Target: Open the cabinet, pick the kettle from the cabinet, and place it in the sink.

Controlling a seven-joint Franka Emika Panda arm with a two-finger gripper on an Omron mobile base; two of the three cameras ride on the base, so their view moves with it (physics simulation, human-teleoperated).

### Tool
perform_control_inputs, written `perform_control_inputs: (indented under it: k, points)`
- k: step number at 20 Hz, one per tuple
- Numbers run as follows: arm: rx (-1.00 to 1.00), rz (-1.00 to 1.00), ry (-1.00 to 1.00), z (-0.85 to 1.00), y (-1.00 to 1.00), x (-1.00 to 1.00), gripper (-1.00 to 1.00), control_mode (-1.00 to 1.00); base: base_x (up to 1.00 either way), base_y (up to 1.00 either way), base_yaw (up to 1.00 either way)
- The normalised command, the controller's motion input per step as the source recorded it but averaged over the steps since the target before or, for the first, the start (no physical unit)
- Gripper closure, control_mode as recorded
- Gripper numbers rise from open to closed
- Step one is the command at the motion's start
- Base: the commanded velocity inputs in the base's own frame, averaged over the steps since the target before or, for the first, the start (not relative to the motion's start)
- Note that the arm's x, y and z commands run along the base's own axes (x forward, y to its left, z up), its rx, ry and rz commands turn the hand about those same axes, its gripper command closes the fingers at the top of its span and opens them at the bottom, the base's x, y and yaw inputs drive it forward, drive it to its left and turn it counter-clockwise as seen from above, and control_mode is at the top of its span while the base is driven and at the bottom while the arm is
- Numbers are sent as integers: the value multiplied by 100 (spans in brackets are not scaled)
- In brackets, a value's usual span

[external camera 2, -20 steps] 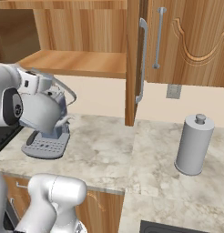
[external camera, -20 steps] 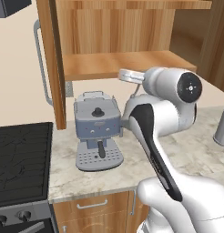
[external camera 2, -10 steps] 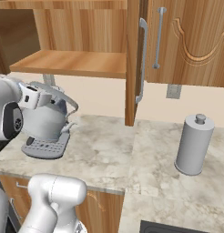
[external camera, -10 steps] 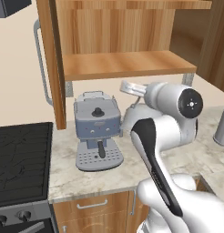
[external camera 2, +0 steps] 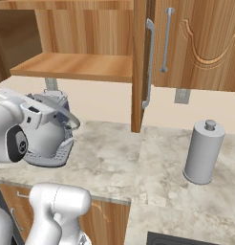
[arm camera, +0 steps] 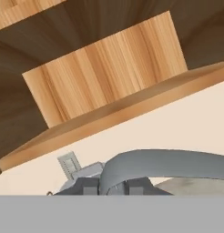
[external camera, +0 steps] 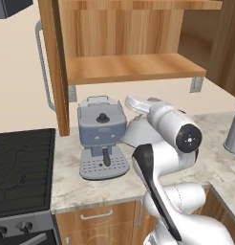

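Left base view: the kettle (external camera: 137, 130) sits lower than a second ago, when it hung just under the shelf; now its rounded silver-grey body is level with the top of the coffee machine (external camera: 102, 135), just to that machine's right, above the marbled stone counter (external camera: 67, 165). The arm has dropped with it. The cabinet (external camera: 120, 46), medium-brown grained wood, stands open with its left door edge-on and a long silver bar handle on it. A black stovetop (external camera: 23, 167) lies at lower left.

Right base view: the kettle (external camera 2: 48, 131) hangs in front of the coffee machine, its thin arched handle sweeping right from the gripper (external camera 2: 51, 109). It was higher one second back. A plain grey cylinder (external camera 2: 202, 152) with a knob stands well apart on the counter.

Hand view: the gripper (arm camera: 113, 186) is clenched on the kettle's flat, curved grey handle, the two dark tips pressed either side of it. Behind are the shelf's wood underside and a cream wall.
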Motion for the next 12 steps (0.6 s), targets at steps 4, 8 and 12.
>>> perform_control_inputs:
  k: [4, 8, 12]
  points:
    - [-11, -9, -13, -17, 0, 2, 100, -100, 0, 0, 0]
    - [-10, -8, -3, -17, 0, 4, 100, -100, 0, 0, 0]
    - [-7, -8, -3, -20, 0, 3, 100, -100, 0, 0, 0]
